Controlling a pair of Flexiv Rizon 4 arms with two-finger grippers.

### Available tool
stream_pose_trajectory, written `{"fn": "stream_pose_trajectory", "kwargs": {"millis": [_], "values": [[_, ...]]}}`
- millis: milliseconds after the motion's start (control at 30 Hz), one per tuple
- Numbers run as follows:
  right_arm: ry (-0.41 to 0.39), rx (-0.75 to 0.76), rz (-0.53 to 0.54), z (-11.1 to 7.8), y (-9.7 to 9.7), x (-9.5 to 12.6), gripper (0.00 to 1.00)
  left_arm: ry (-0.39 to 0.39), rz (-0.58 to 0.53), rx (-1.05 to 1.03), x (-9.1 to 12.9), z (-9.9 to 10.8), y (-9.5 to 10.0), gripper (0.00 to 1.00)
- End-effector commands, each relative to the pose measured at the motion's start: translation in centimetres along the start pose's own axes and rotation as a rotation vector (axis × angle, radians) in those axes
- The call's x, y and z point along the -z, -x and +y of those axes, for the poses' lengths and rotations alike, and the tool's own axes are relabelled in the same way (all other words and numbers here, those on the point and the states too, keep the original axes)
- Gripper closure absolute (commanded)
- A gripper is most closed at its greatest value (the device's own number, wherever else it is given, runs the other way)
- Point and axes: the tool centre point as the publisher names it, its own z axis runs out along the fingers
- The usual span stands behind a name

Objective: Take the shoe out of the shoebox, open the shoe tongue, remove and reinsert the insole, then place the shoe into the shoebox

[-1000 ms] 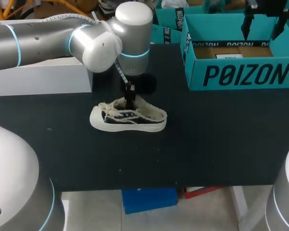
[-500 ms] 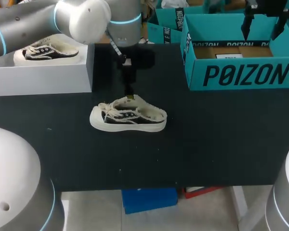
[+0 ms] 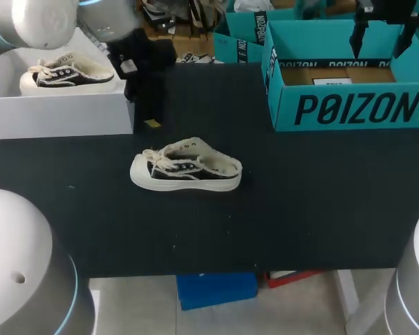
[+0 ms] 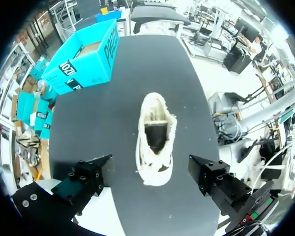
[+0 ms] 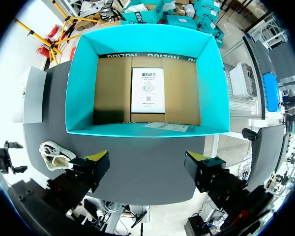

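Robot lab bench, as I read it: my left arm (image 3: 28,21) and my right arm (image 3: 413,279) flank black table (image 3: 300,209). On it, staged items: teal shoebox (image 3: 349,108), shoe (image 3: 185,167), white box (image 3: 56,115) carrying second shoe (image 3: 66,73).

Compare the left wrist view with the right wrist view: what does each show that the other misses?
Only the left wrist view looks straight down into the shoe, its opening dark inside, lying on the table ahead of the open left claw. Only the right wrist view looks into the shoebox: a cardboard floor with a white sheet and no shoe inside, ahead of the open right claw. Both show the shoe, the teal shoebox and the black table. In the right wrist view the shoe is small, beside one finger.
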Motion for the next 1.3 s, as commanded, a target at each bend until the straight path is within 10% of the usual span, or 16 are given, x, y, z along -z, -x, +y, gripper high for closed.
{"fn": "stream_pose_trajectory", "kwargs": {"millis": [33,300,1300], "values": [[0.0,0.0,-0.001,0.0,0.0,0.0,0.0,-0.209,-0.028,-0.006,0.7,3.5,-1.3,0.0],[0.0,0.0,-0.001,0.0,0.0,0.0,0.0,-0.293,0.024,0.031,0.6,6.4,-1.4,0.0],[0.0,0.0,-0.001,0.0,0.0,0.0,0.0,-0.293,0.024,0.031,0.6,6.4,-1.4,0.0]]}}
